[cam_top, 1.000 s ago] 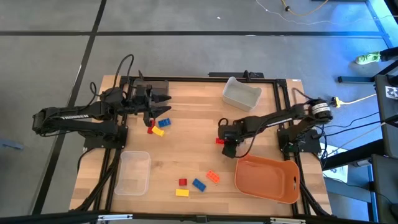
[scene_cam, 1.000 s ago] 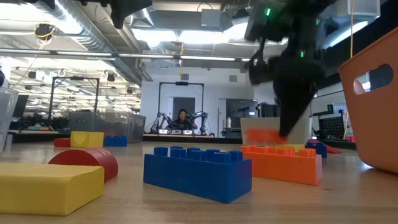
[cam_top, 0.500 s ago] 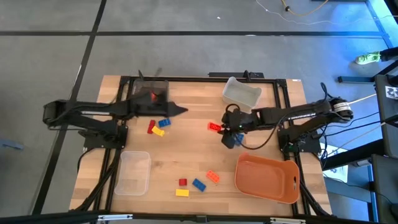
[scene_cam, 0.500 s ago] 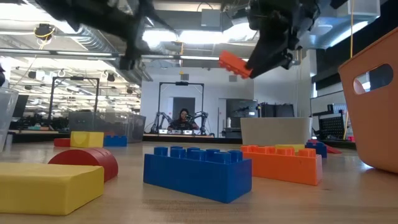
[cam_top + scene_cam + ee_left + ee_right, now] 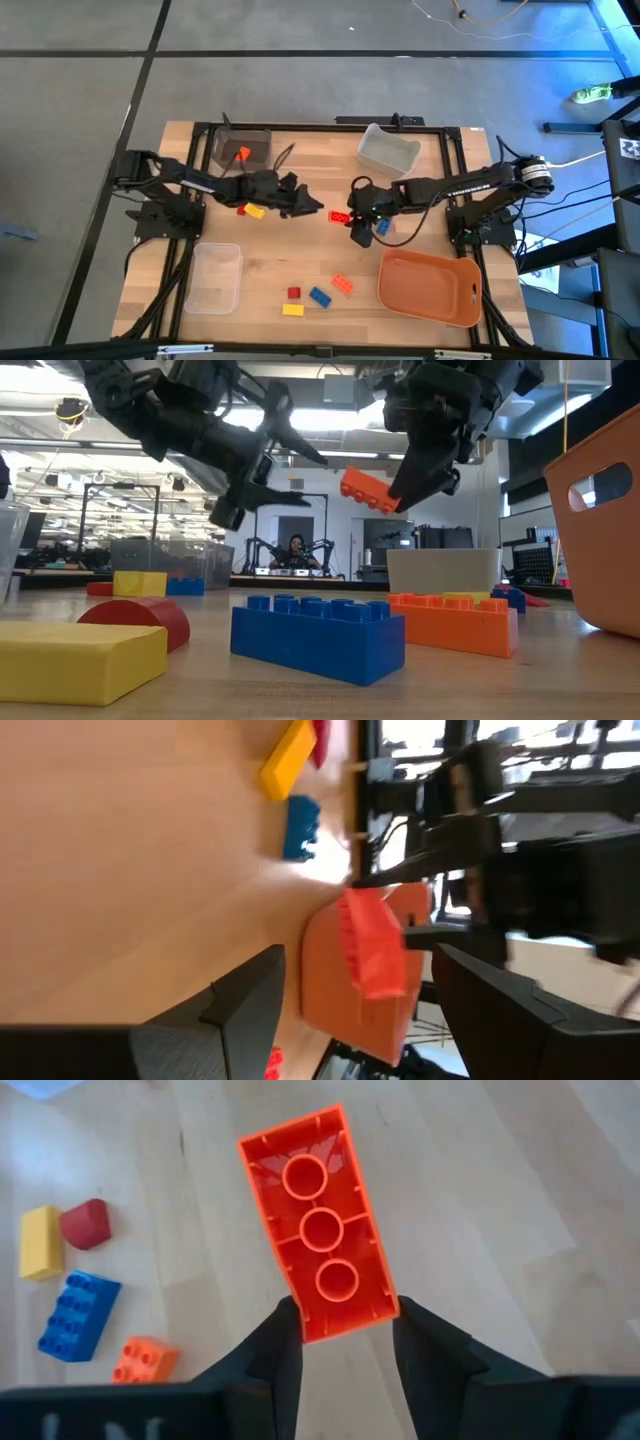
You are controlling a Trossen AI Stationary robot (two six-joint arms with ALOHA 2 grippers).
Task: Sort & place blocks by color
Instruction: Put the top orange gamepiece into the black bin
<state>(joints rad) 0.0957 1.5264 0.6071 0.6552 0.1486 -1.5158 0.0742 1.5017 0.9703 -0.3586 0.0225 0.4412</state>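
Wooden table mid-span, right tool pinching red brick aloft, left tool spread, facing it.

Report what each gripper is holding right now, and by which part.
The right gripper holds a red-orange brick by one short end, pinched across its width, above the table. The left gripper is open and holds nothing.
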